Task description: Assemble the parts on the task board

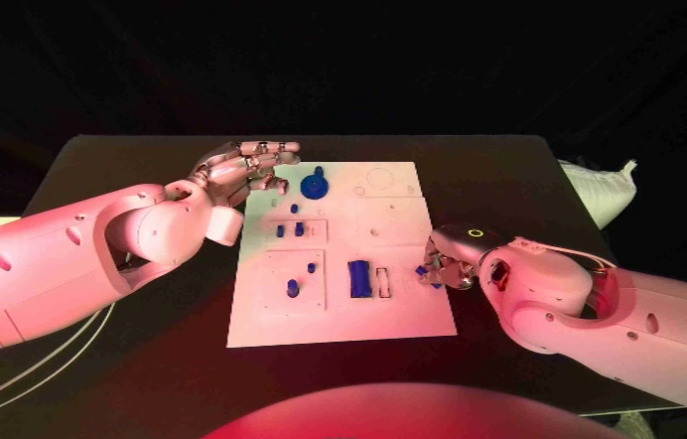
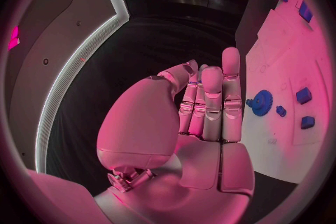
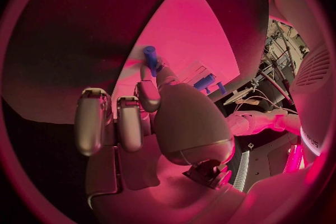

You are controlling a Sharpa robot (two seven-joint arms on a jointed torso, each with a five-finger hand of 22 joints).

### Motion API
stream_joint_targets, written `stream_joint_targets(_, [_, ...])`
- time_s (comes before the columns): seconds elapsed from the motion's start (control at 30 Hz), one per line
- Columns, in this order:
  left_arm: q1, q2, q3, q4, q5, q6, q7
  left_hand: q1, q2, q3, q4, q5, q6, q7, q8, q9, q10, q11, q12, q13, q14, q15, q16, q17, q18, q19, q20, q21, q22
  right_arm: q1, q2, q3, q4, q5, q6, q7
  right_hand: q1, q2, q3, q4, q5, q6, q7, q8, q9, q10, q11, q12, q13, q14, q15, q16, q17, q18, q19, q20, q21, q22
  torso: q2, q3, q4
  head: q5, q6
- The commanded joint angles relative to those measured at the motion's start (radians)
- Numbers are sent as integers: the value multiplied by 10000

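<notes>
The left hand (image 1: 243, 168) hovers over the black worktop (image 1: 158, 161) at the far left corner of the task board (image 1: 343, 315), its fingers apart and partly curled, holding nothing — the left wrist view shows the palm (image 2: 203, 123) bare. Just to its right, at the far end of the board, lies a blue gear-like part (image 1: 317, 183); in the left wrist view the same part (image 2: 262, 102) sits on the white plate just beside the fingertips, not touching them. Nearer along the board are two small blue blocks (image 1: 291, 229) side by side, with a tiny blue piece (image 1: 294, 208) just beyond them. Nearer still, a small blue peg (image 1: 294, 286) stands in the near-left panel, and a larger blue rectangular part (image 1: 358, 278) lies toward the middle, beside a pale slot. At the board's right edge the right hand (image 1: 448, 260) hovers, pinching a small blue part (image 1: 425, 272) between thumb and a finger — the right wrist view shows this blue piece (image 3: 150, 56) upright at the fingertips, over the white board (image 3: 189, 28).
</notes>
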Motion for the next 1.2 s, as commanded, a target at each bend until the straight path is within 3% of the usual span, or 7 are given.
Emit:
stream_joint_targets(0.03, [-22,15,5,-6,-70,148,24,-41,9,-22,-39,20,-65,-30,46,-2,-49,13,73,5,-63,-8,-7,-39,187,44,9,-45,-17,-204,-5,-189,-253,-135,1303,-228,251,216,145,-17,66,41,-47,-38,-105,-14,-32,-31,-11,651,-29,-55,688,-88,-25,-42,17,3,4,13,-1,17,-1])
stream_joint_targets(0.13, [-22,20,4,-16,-119,141,29,-41,9,-22,-39,20,-65,-30,46,-2,-49,13,73,5,-63,-8,-7,-39,187,44,9,-45,-17,-204,5,-188,-223,909,305,-198,196,354,424,-4,326,9,-37,-122,-144,-25,-31,-110,-49,647,-29,-70,672,-99,6,-46,52,66,7,10,-7,13,-9])
stream_joint_targets(0.33, [-23,28,3,-27,-188,135,21,-35,4,-22,-48,20,-68,-29,46,-2,-48,12,79,5,-65,-9,-6,-41,187,44,8,-46,-17,-204,26,-186,-49,3204,-1875,-52,-349,291,815,299,953,76,-51,-215,-184,40,-29,-103,-10,644,-29,-100,636,-94,12,-47,50,57,8,15,14,19,33])
stream_joint_targets(0.53, [-26,29,2,-30,-218,125,16,1,-17,-15,-91,22,-85,-25,41,-5,-48,10,97,6,-74,-14,-7,-53,190,44,4,-46,-16,-201,-29,-177,207,4711,-3124,132,-657,139,952,497,1020,128,-55,-249,-193,101,-34,-33,59,655,-38,-87,665,-84,1,-53,30,20,-3,-1,18,43,9])
stream_joint_targets(0.8, [-27,41,2,-19,-227,141,13,43,-29,-1,-138,25,-95,-20,42,-6,-45,10,119,7,-75,-18,2,-52,192,46,-1,-44,-13,-189,-16,-157,521,5608,-3629,185,-959,0,1054,696,1179,186,-52,-274,-195,150,-31,13,111,662,-39,-78,684,-81,-1,-61,20,3,4,-2,-14,84,-12])
stream_joint_targets(1.2, [-27,58,2,-6,-228,149,8,57,-32,4,-154,26,-96,-19,44,-6,-45,11,126,7,-76,-19,5,-52,192,47,-2,-43,-11,-175,311,-154,436,6078,-3360,40,-1315,-134,1052,951,1472,287,-67,-278,-178,202,-38,66,175,665,-43,-79,689,-86,14,-60,34,34,2,-7,10,84,-24])
